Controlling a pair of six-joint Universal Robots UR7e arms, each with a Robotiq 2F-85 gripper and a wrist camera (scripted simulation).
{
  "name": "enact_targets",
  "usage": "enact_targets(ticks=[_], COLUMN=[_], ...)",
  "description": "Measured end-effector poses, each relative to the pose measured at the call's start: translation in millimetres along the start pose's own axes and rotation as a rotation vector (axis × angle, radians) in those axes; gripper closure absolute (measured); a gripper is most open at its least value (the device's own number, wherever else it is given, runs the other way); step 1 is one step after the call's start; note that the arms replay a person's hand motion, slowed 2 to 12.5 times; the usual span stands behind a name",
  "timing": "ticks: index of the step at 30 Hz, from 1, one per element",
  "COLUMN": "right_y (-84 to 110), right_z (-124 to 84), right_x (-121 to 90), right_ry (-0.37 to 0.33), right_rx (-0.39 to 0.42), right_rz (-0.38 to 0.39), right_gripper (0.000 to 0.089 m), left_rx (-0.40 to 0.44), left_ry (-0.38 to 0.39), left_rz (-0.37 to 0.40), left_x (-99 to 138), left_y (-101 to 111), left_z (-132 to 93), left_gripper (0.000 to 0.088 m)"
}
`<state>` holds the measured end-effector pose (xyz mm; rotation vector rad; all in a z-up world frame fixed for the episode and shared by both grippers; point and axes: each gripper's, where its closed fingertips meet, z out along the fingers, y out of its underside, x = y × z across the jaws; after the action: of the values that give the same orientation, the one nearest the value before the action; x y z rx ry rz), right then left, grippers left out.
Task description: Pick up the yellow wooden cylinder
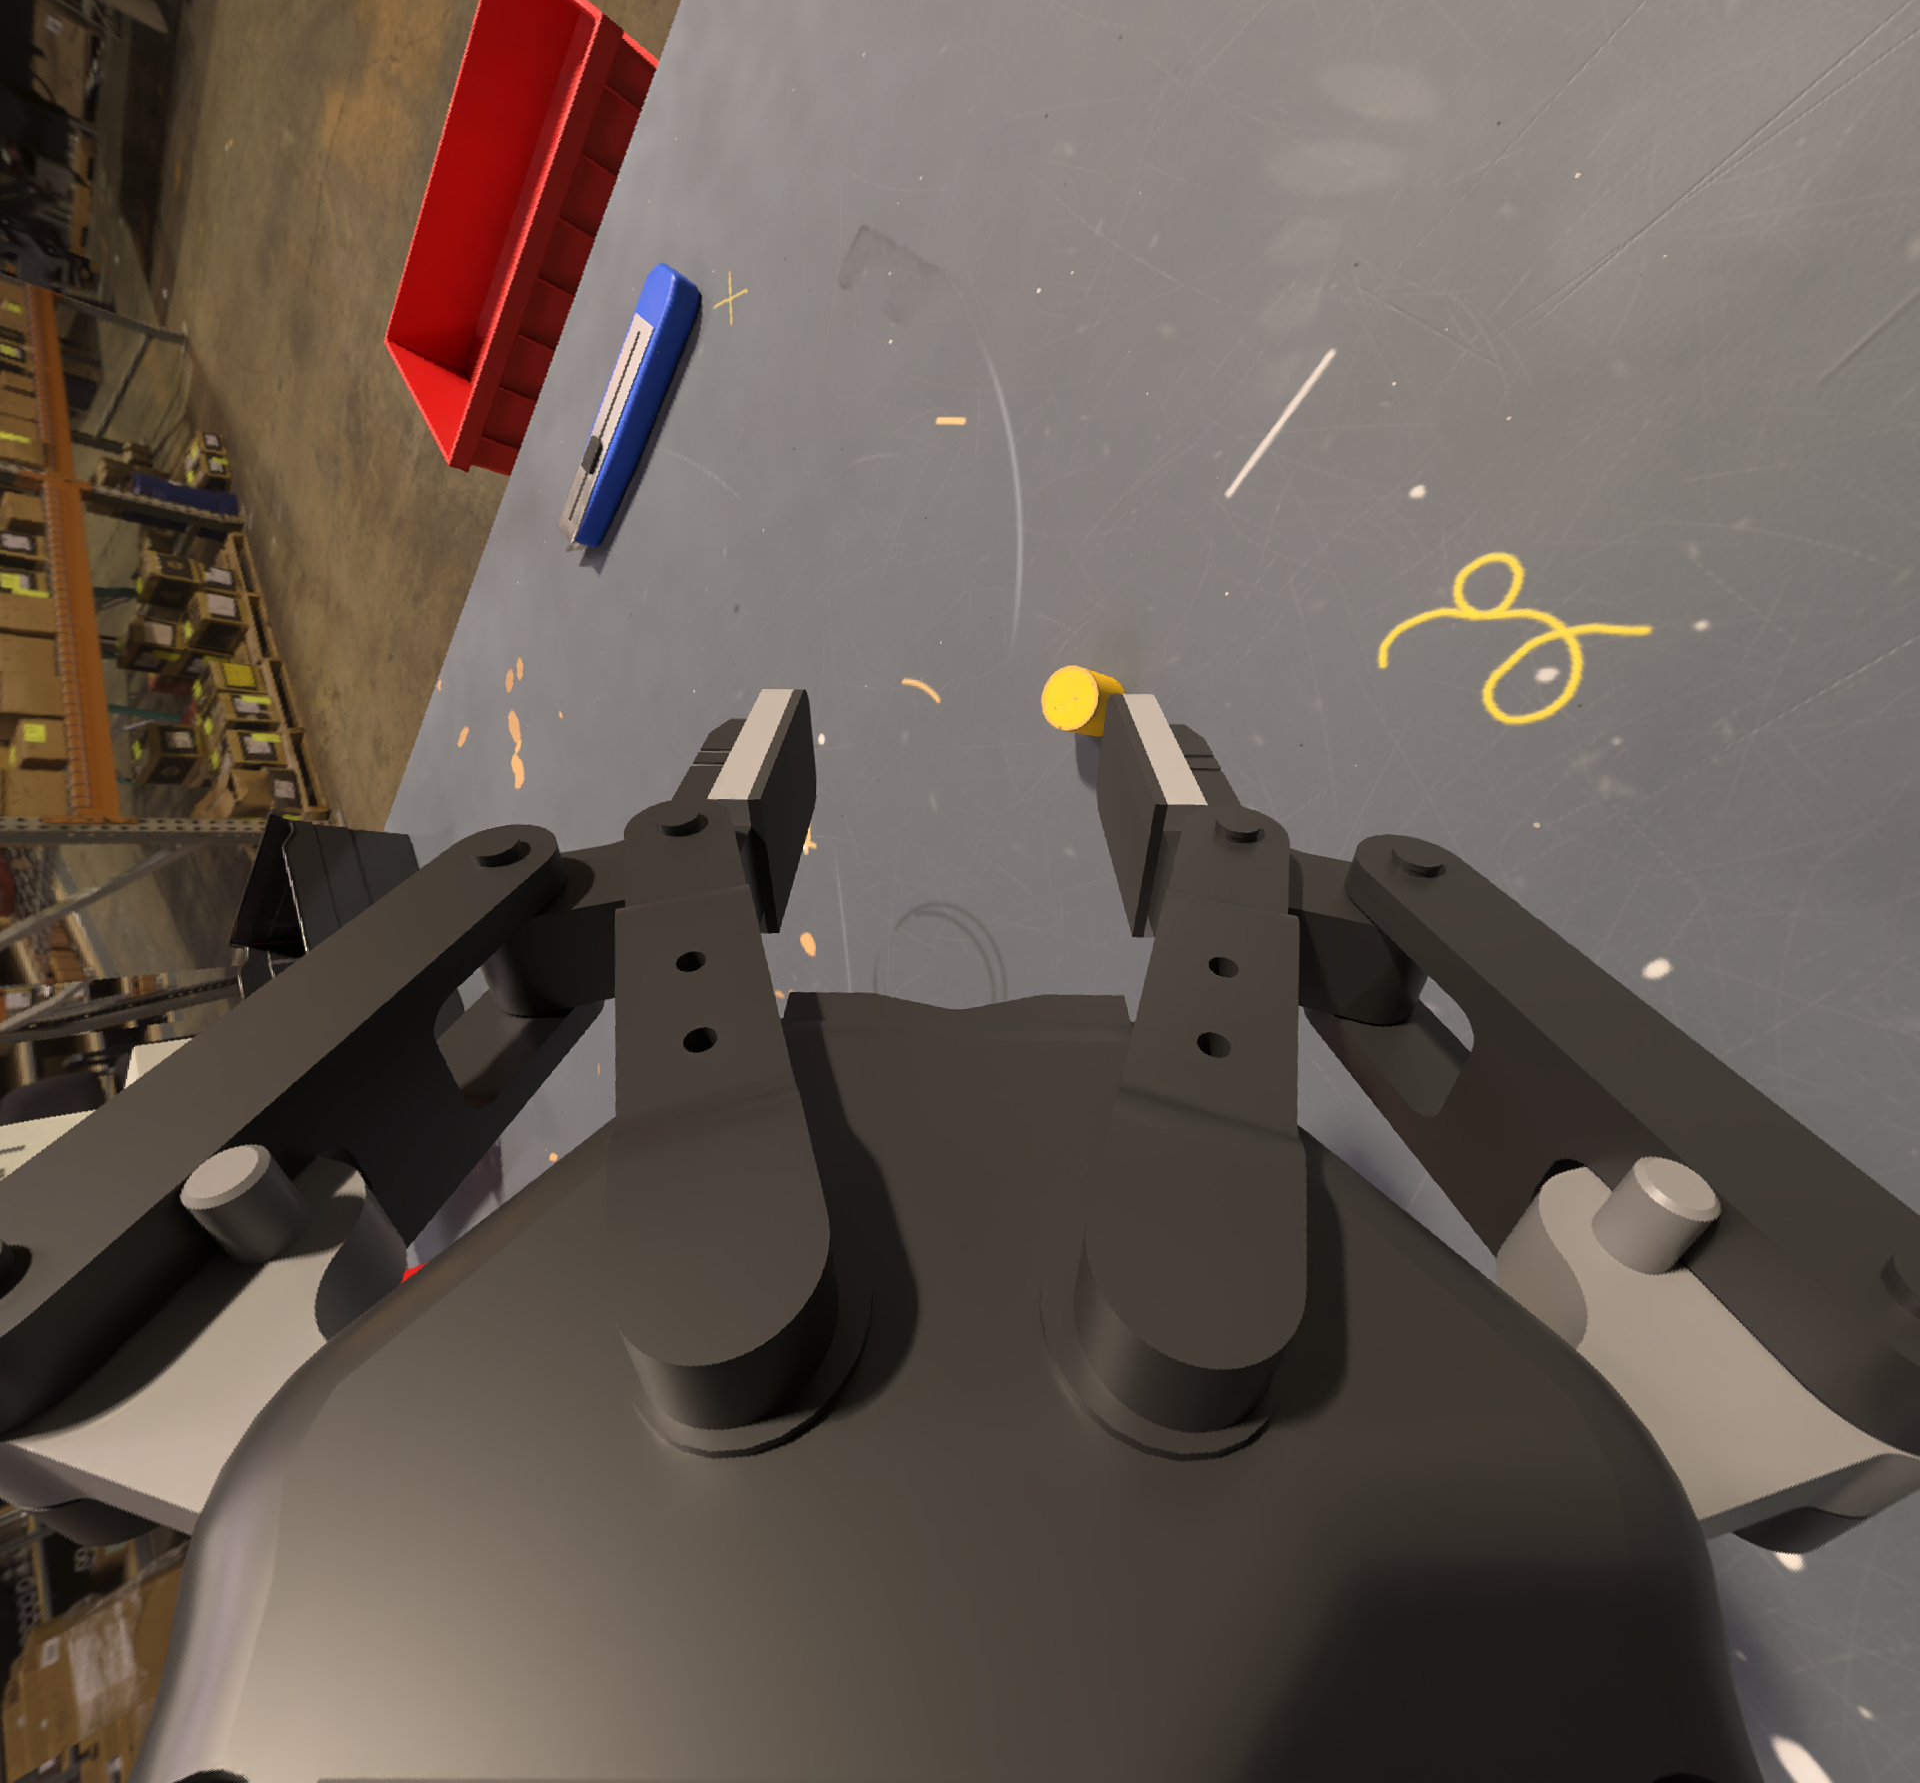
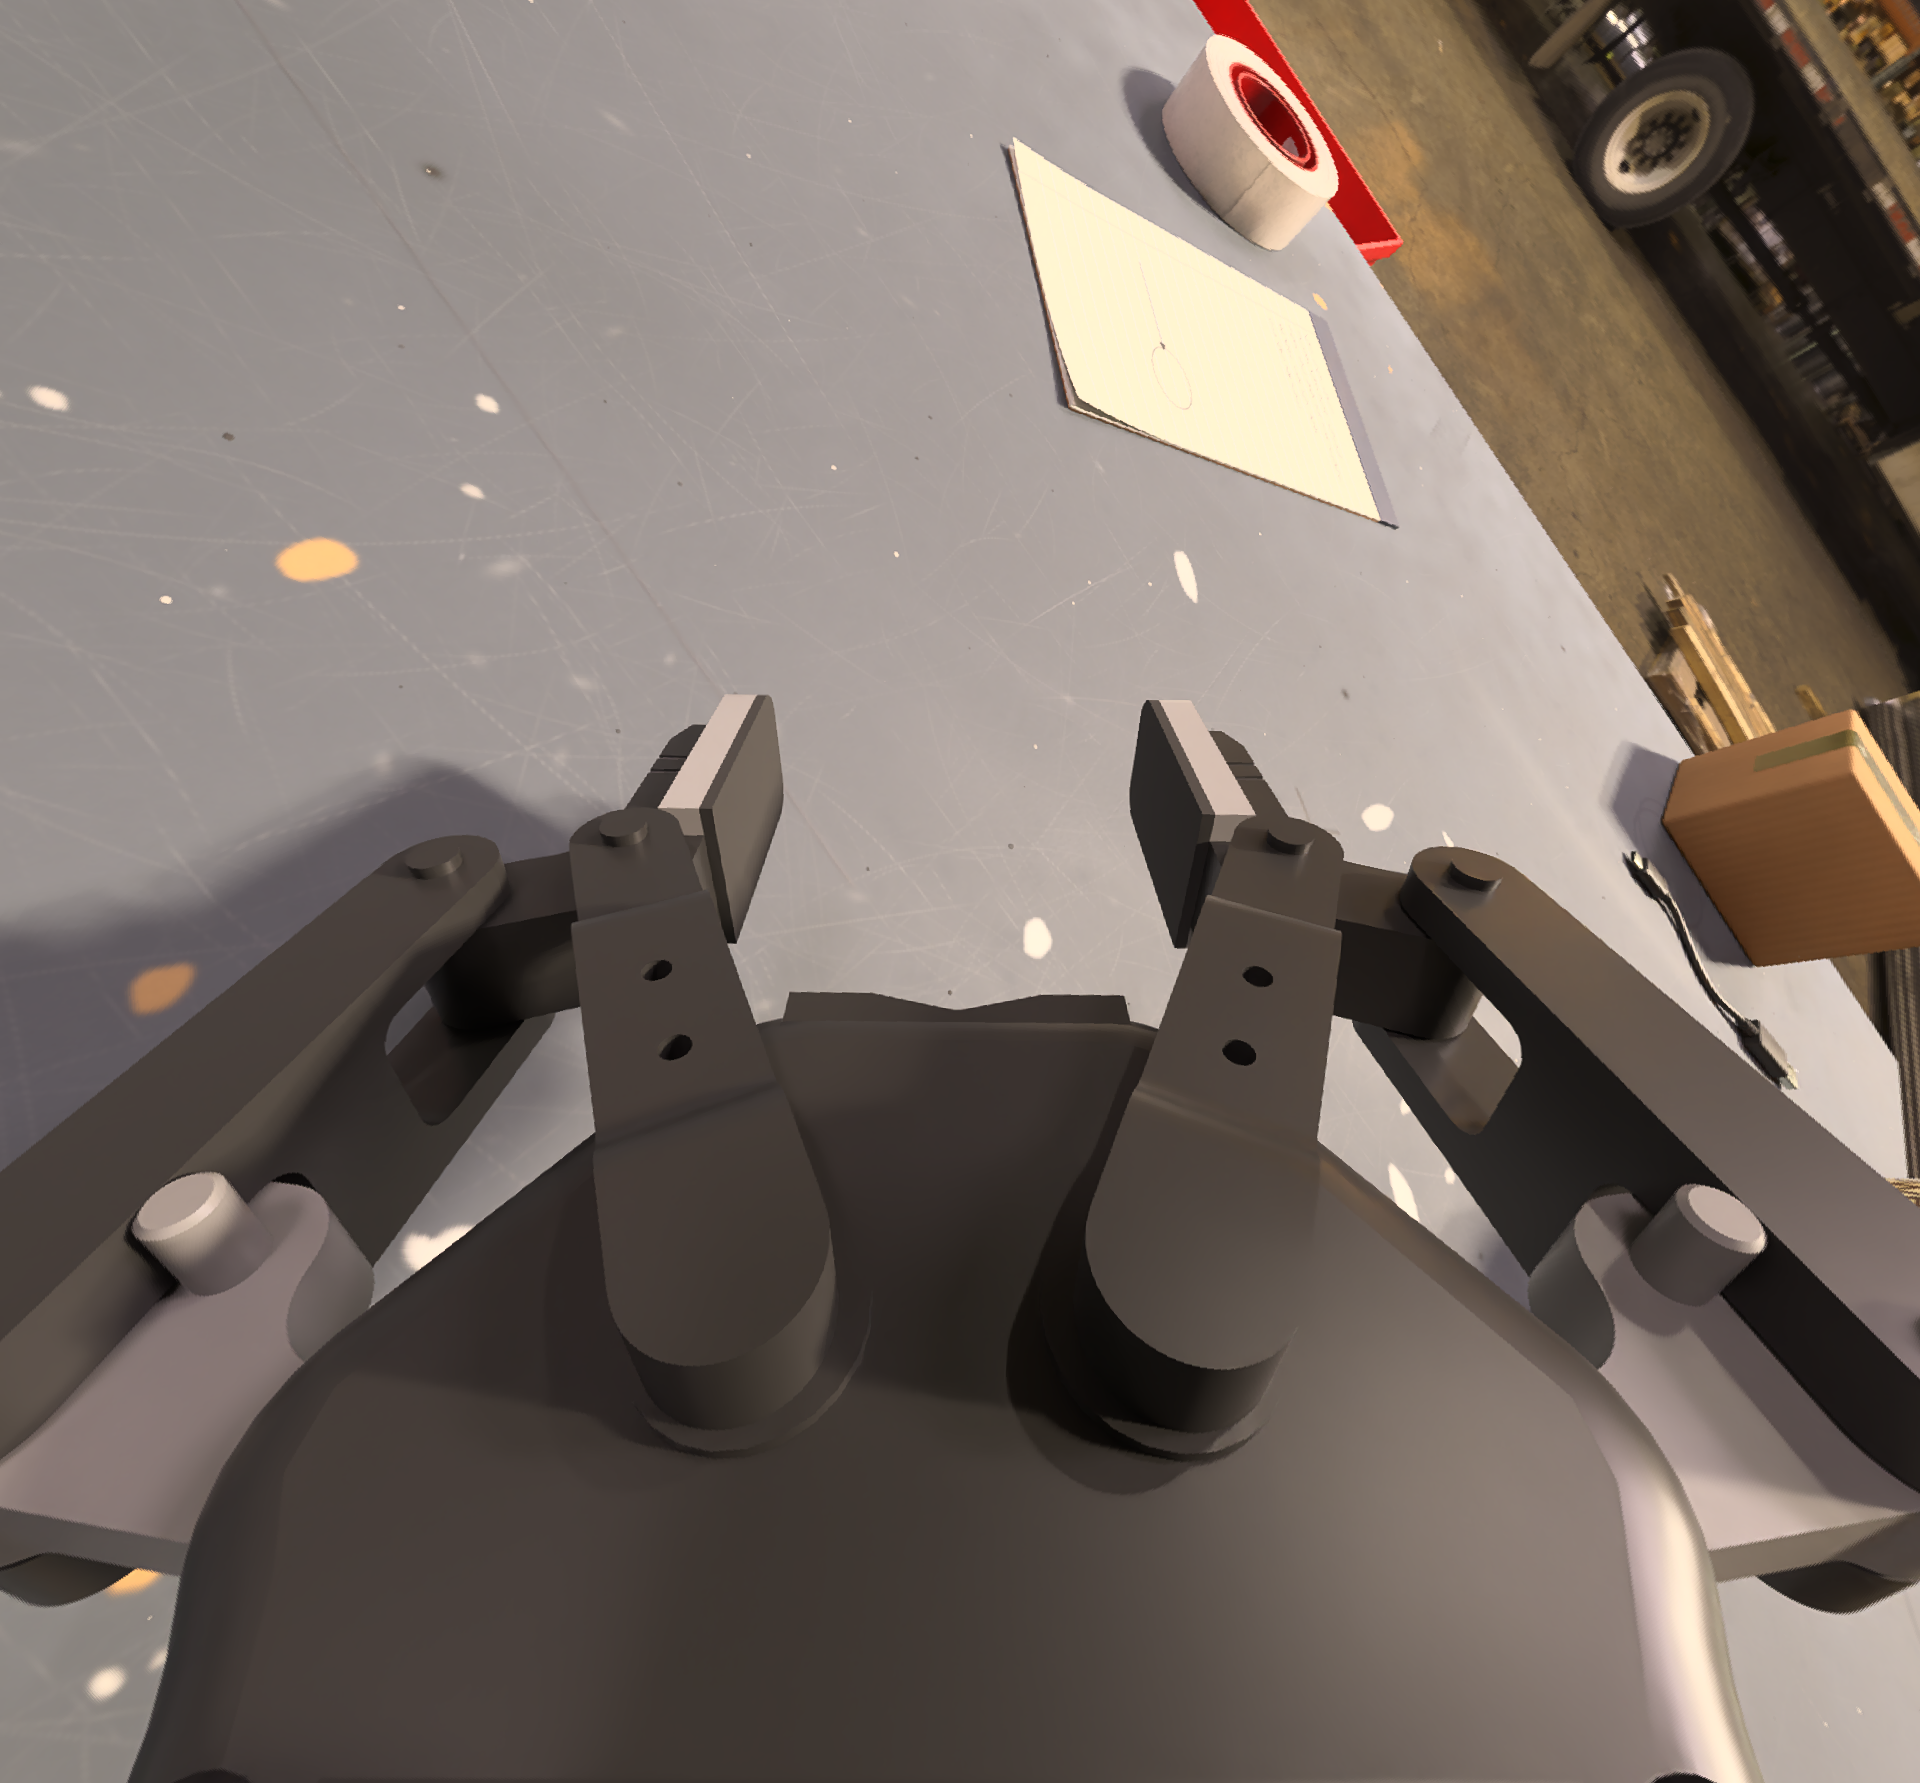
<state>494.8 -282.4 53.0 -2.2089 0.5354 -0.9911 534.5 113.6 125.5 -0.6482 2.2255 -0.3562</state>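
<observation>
The yellow wooden cylinder point(image 1: 1076, 700) lies on its side on the grey table point(image 1: 1247, 175), its round end facing the camera. In the left wrist view it sits just beyond the tip of the right finger of my left gripper point(image 1: 961, 710), partly hidden by that finger. The left gripper is open and empty, above the table. My right gripper point(image 2: 956, 717) is open and empty over bare table point(image 2: 520, 227). The cylinder does not show in the right wrist view.
A blue utility knife point(image 1: 631, 405) lies near the table's left edge, next to a red bin point(image 1: 499, 206) beyond the edge. In the right wrist view a white tape roll point(image 2: 1250, 140), a cream paper sheet point(image 2: 1195, 331), a cardboard box point(image 2: 1797, 834) and a black cable point(image 2: 1704, 975) lie near the right edge.
</observation>
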Motion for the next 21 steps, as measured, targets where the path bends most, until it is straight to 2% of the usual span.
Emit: enact_targets(ticks=[21], right_y=[-3.7], right_z=[1.4], right_x=[-4.2], right_ry=[-0.015], right_rx=[0.011], right_rz=[-0.019], right_gripper=[0.0289], left_rx=[-0.011], left_ry=[-0.016], left_rz=[0.009], left_x=[-2.2], left_y=[1.2], left_z=[-5.0], left_gripper=[0.0387])
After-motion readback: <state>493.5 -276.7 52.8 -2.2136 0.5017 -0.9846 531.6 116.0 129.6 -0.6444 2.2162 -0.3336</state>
